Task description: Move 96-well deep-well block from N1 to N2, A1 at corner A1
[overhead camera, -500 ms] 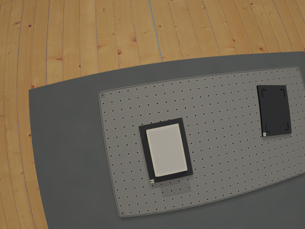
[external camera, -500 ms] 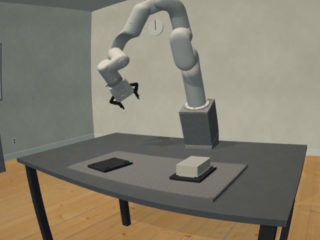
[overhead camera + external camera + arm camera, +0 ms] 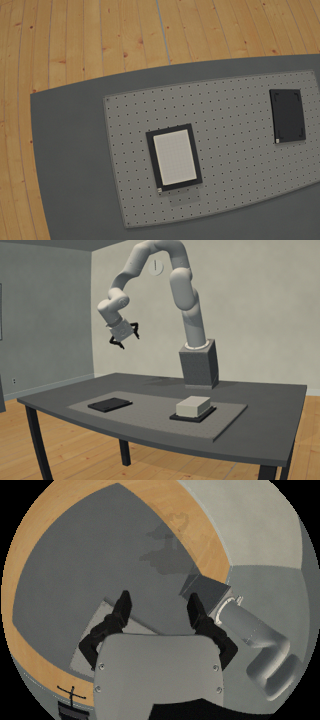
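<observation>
Claw: I see the claw (image 3: 124, 336) hanging high above the desk (image 3: 271, 420), spread fully, nothing between its black fingers.

Claw tilt: it angles down and sideways off the white arm (image 3: 180, 289), not straight down.

Wrist view: I read the two fingertips apart, with grey desk surface and a strip of wood floor (image 3: 40, 560) past them; the arm's pedestal (image 3: 203, 592) sits at about 2 o'clock from the claw there.

Block relative to claw: in the exterior view the deep-well block (image 3: 193, 406) lies well apart from the claw, at roughly 4 o'clock and far lower.

Block seat: it rests upright on nest N1 (image 3: 152, 160), whose dark border shows all round it from above.

A1 mark: a small white label (image 3: 159, 190) sits at N1's 7 o'clock corner.

Nest N2: the second nest (image 3: 287, 114) holds nothing, at about 2 o'clock from the block in the top view; in the exterior view it lies more nearly under the claw.

Base plate: both nests sit on a perforated grey board (image 3: 232, 167) on the desk.
</observation>
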Available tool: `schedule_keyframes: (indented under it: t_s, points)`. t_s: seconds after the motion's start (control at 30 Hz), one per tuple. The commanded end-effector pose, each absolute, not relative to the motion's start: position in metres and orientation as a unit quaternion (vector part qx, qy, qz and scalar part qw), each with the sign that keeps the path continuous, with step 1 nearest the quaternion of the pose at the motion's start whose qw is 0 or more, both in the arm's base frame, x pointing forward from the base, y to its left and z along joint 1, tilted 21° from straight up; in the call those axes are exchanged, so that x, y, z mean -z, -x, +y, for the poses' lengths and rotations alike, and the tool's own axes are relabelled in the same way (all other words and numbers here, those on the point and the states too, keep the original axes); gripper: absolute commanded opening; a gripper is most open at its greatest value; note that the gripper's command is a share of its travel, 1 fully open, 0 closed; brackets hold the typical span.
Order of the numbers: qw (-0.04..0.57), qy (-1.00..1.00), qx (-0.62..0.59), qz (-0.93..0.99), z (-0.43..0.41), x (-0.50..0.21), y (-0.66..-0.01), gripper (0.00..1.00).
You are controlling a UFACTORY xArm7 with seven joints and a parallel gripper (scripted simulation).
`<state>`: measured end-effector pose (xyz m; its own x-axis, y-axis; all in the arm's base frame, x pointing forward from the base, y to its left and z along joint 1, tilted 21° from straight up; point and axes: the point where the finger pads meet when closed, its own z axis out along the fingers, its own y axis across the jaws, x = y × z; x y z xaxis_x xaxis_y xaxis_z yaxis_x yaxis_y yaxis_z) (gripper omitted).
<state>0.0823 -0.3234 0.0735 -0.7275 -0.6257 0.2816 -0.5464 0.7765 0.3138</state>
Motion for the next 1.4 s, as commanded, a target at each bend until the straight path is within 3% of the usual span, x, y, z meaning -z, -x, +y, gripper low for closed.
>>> schedule_keyframes:
  t_s: [0.0, 1.37]
  points:
    - [0.189, -0.317, 0.104, -0.924, -0.325, -0.074, -0.082, 1.0]
    - [0.161, -0.61, 0.001, -0.776, -0.293, -0.064, -0.238, 1.0]
